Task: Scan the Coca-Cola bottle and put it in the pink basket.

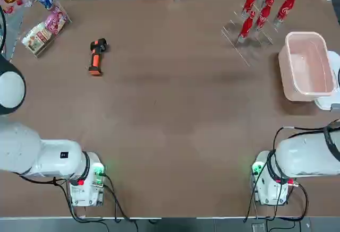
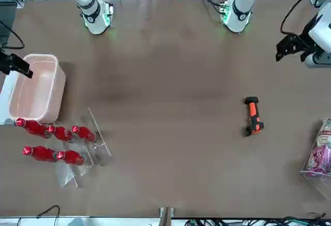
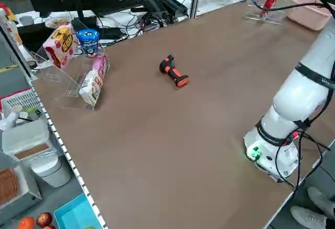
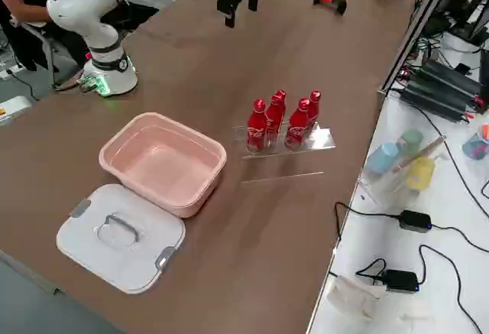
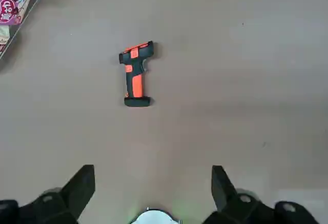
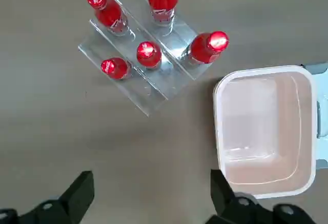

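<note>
Several red Coca-Cola bottles (image 1: 248, 25) (image 6: 148, 55) (image 4: 257, 126) stand upright in a clear acrylic rack at the far right of the table. Just nearer the robot sits the pink basket (image 1: 305, 34) (image 6: 217, 111) (image 4: 164, 118), with nothing in it. An orange and black scanner (image 1: 96, 57) (image 5: 136, 75) lies flat at the far left. My right gripper (image 6: 151, 175) hovers high above the rack and basket, open and holding nothing. High over the left side, short of the scanner, my left gripper (image 5: 154, 172) (image 2: 292, 47) is also open with nothing held.
A white lid with a grey handle (image 4: 118, 235) lies on the table beside the basket. Snack packs in a clear holder (image 1: 45, 27) (image 3: 89, 66) occupy the far left corner. Cables and equipment run along the table's far edge.
</note>
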